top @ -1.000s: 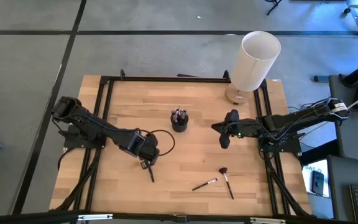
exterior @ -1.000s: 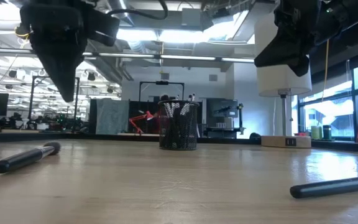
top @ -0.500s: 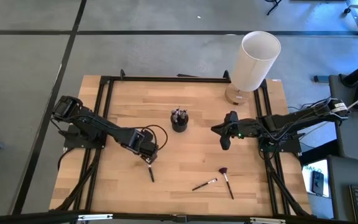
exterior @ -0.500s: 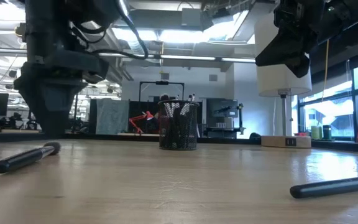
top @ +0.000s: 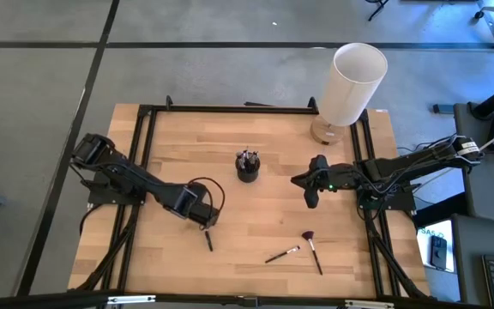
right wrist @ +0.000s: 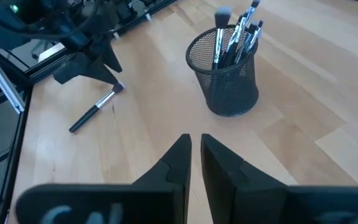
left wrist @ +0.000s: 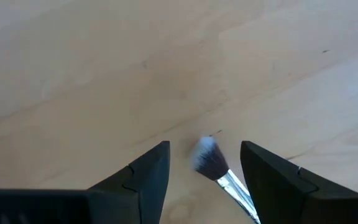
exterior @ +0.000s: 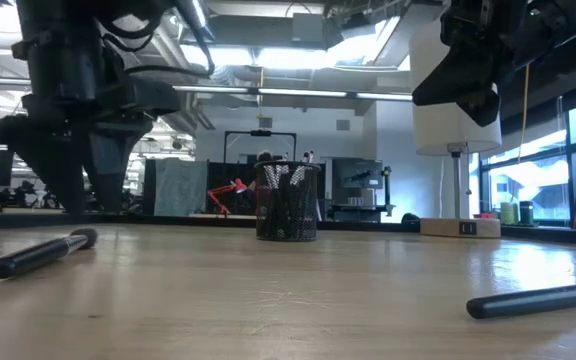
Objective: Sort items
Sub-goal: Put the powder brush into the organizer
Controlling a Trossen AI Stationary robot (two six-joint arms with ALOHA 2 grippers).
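Bare pale wooden tabletop (top: pixel 273 184) between the black mesh cup of brushes (top: pixel 247 166) and the two loose brushes (top: pixel 282 254) near the front edge. Tall white cylinder on a wooden base (top: pixel 347 86) blocking the far right corner. Black frame rails (top: pixel 144 142) lining both sides.

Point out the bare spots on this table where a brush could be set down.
Bare wood runs between the mesh cup and the table's far edge, and across the middle between cup and the two near brushes. Crowded spots: around the left gripper, open over a brush, and under the right gripper.
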